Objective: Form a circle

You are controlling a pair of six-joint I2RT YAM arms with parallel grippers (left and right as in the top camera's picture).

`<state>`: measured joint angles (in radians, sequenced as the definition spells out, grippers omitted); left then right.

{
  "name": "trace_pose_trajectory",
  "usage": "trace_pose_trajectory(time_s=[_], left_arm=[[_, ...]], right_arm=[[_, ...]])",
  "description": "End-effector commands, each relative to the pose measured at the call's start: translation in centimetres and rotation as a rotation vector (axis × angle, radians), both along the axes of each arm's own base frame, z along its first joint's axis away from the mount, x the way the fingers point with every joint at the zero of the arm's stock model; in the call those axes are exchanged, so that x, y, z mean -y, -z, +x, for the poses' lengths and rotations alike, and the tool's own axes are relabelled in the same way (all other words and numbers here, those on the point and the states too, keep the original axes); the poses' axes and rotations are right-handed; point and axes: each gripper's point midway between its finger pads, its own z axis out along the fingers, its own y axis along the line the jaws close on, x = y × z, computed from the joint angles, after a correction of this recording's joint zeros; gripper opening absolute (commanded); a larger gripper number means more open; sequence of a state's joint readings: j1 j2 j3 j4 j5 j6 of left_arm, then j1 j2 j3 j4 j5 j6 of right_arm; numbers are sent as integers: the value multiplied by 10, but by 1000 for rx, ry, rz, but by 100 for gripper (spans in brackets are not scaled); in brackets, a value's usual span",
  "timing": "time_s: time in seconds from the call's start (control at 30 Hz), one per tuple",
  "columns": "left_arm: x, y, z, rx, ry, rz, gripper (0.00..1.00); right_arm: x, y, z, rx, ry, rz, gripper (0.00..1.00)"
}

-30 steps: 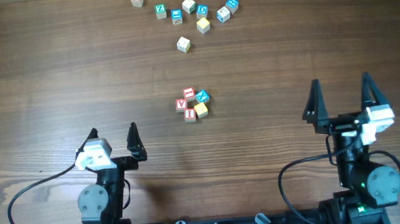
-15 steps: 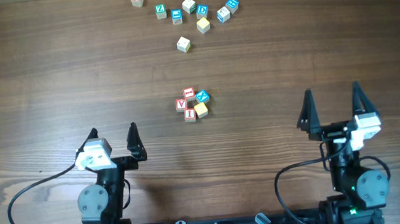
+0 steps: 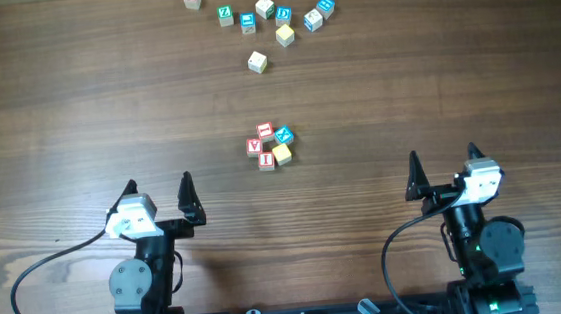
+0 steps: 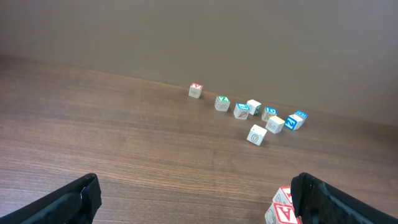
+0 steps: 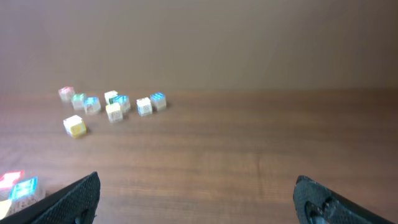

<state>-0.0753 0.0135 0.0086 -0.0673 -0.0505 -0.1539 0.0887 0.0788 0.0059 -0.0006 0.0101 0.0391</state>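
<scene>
the circle (image 3: 270, 146), a tight ring of five small cubes, sat mid-table, with loose cubes (image 3: 270, 17) at its 12 o'clock. your left gripper (image 3: 158, 183) sat at 7 o'clock and your right gripper (image 3: 443, 154) at 4 o'clock, both wide open and empty. the ring looked formed, so you likely needed only to keep clear.
</scene>
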Motion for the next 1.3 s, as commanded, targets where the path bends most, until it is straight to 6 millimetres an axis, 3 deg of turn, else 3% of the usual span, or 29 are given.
trace_pose_trajectory(time_s=[0.0, 1.27], left_arm=[[0, 0, 0, 3, 3, 19, 100], [0, 0, 0, 3, 3, 19, 100]], right_arm=[[-5, -13, -3, 60, -33, 1, 100], [-5, -18, -4, 80, -33, 2, 100]])
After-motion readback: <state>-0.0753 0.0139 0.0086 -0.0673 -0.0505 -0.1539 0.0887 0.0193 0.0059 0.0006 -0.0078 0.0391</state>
